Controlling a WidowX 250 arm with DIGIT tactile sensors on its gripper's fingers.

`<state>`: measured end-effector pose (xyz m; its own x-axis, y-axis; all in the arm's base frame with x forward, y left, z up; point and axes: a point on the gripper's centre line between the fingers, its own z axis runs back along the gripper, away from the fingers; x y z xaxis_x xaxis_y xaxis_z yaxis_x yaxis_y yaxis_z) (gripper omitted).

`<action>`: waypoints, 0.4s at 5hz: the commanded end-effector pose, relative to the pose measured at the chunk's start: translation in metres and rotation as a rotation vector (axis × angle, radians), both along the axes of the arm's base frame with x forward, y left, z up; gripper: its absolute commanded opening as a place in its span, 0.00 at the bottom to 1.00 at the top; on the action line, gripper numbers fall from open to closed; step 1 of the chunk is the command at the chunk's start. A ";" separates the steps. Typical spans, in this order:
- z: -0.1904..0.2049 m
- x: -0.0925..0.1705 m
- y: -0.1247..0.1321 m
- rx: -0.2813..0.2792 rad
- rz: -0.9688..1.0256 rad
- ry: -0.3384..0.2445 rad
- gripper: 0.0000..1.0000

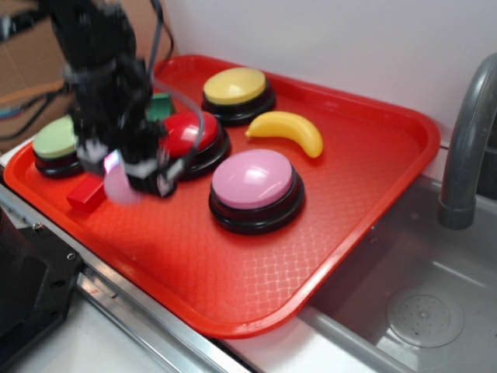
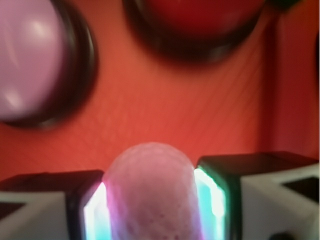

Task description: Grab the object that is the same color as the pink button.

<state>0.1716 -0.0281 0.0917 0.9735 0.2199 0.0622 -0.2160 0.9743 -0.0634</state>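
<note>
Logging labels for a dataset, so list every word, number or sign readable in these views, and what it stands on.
None: no readable text in either view. The buttons, including the pink button, the banana and the red tray bear no print. The gripper, shut on the pink ball, shows only glowing pads.

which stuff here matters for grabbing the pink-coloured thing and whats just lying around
Part of the job:
pink ball, held between the gripper fingers
pink button, the colour reference

Just lying about:
red button
yellow button
green button
banana
red block
red tray
</note>
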 end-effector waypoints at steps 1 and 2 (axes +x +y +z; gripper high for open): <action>0.091 0.030 0.013 -0.002 -0.113 -0.179 0.00; 0.094 0.029 0.016 0.014 -0.117 -0.182 0.00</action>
<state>0.1991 -0.0127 0.1719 0.9773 0.0970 0.1884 -0.0855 0.9940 -0.0685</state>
